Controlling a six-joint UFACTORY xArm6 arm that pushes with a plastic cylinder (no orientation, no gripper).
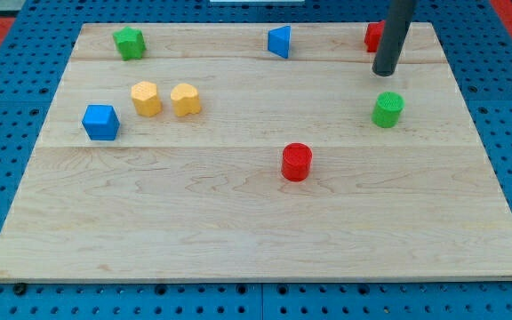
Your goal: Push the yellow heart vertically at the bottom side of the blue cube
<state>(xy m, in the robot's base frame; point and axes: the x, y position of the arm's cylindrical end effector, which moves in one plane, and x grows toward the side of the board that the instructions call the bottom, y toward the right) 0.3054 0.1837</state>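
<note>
No fingers: rod only, my tip (385,73) on desk (256,222), holding nothing. Green cylinder (387,108) just below; red block (374,36) beside, partly hidden. Yellow heart (185,100) far left; blue cube (100,122) beyond, lower-left.

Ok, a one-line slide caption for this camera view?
My tip at the view's upper right, far from the yellow heart and blue cube.

Pale wood-grain surface (238,222). Blue cube (100,122); yellow heart (185,100); yellow block (146,98); green star-like block (129,42); blue block (279,41); red cylinder (297,162); green cylinder (387,108); red block (373,36), partly hidden; dark grey rod (395,36).
</note>
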